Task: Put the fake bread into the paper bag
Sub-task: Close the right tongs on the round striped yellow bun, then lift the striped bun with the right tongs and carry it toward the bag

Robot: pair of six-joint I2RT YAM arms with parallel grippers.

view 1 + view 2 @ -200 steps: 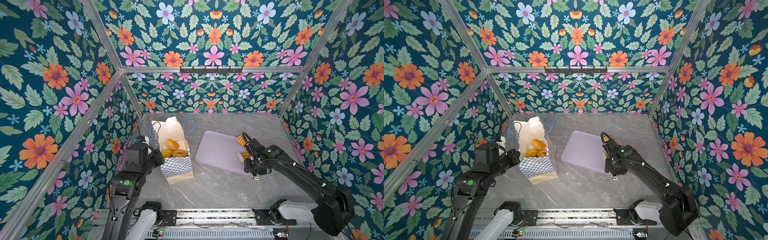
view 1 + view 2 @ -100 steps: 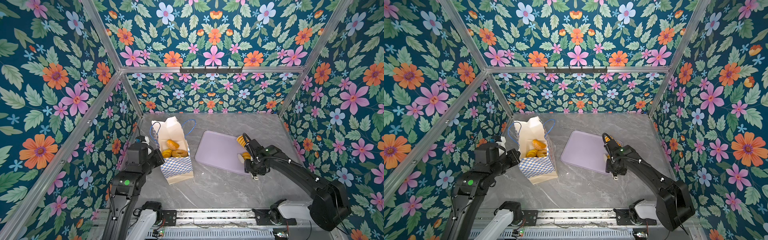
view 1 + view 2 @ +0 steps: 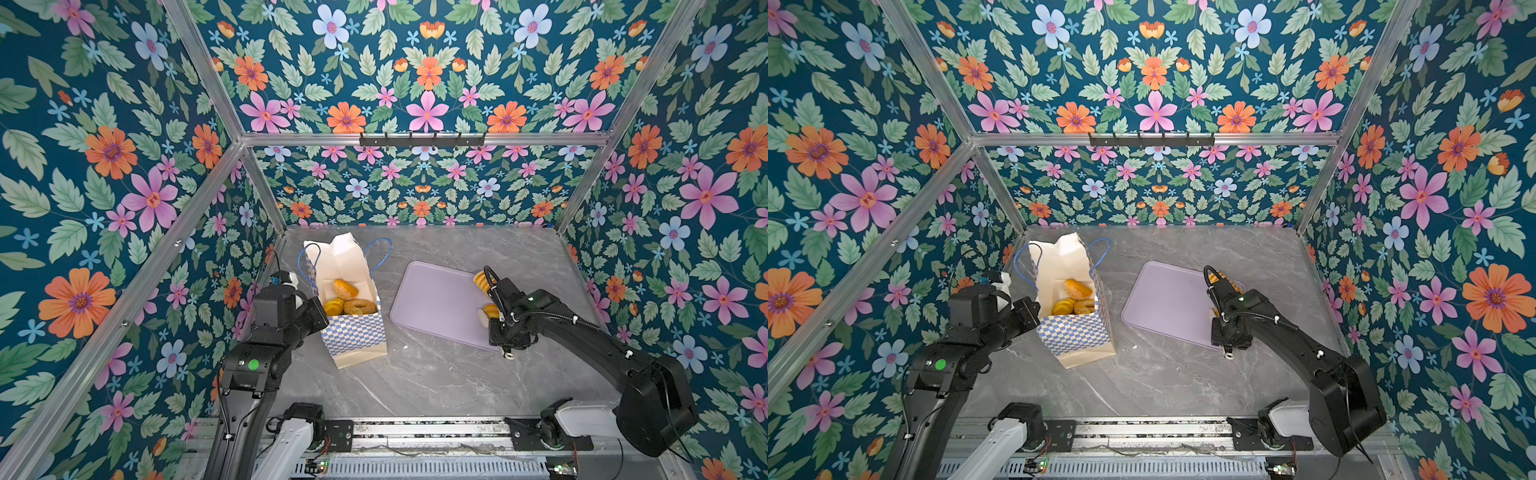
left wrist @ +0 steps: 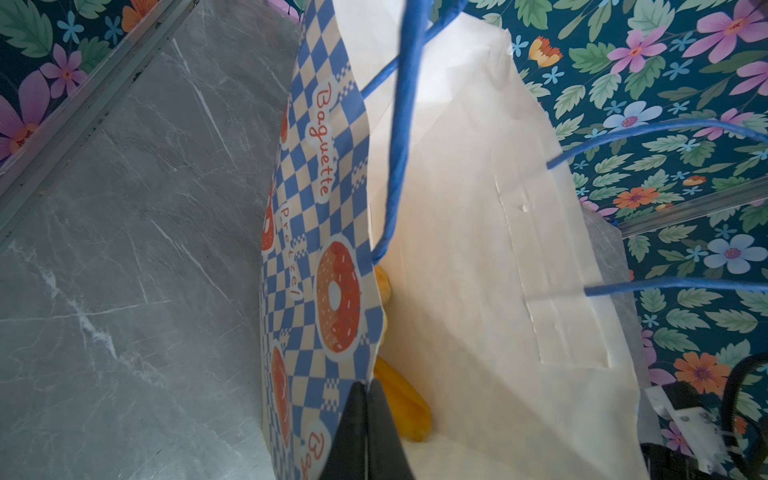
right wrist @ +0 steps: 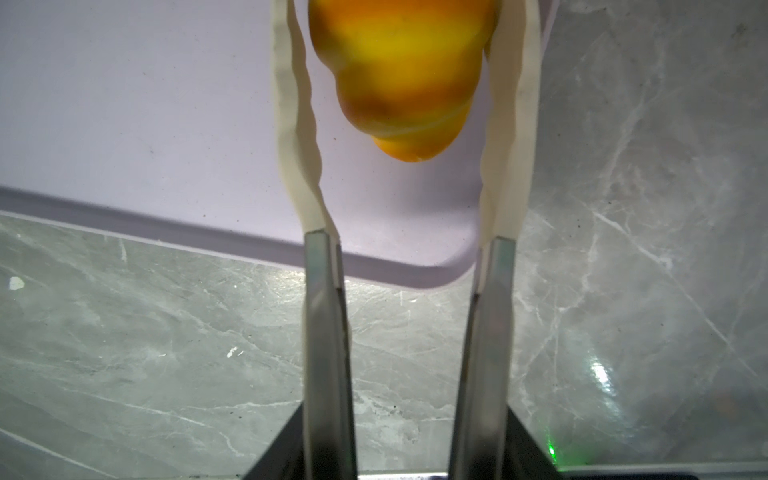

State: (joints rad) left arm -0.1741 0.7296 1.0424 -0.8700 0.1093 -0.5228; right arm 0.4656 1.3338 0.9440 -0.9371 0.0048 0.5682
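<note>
- Your right gripper [image 5: 401,18] is parted, with its jaws either side of a ridged loaf [image 5: 399,79].
- That loaf lies on the lilac tray [image 5: 145,104], close to the tray's rounded corner.
- One pad [image 5: 509,124] touches the loaf's side. The opposite pad [image 5: 293,124] has a thin sliver of tray showing between it and the loaf, so it is not clamped.
- In a top view the right gripper [image 3: 487,312] points down onto the tray [image 3: 436,299], with the loaf [image 3: 491,309] peeking out between the fingers.
- A second ridged loaf [image 3: 481,277] sits just beyond the right gripper at the tray's far edge, partly behind the arm's cable.
- Your left gripper [image 4: 366,388] is closed and pinches the checkered wall of the paper bag [image 4: 324,208] at the rim, one finger outside and one inside.
- The bag [image 3: 353,336] stands on its base on the grey marble tabletop [image 3: 436,374] with its mouth open, on the far side of the tray from the right gripper.
- Inside the bag, just past the left fingertips, you have a bagel ring [image 3: 360,306], a yellow bun [image 3: 333,307] and an orange bun [image 3: 345,289].
- The left wrist view shows a yellow bread [image 4: 405,399] right beside the inner finger.
- A blue cord handle [image 4: 399,145] hangs across the bag's mouth ahead of the left gripper.
</note>
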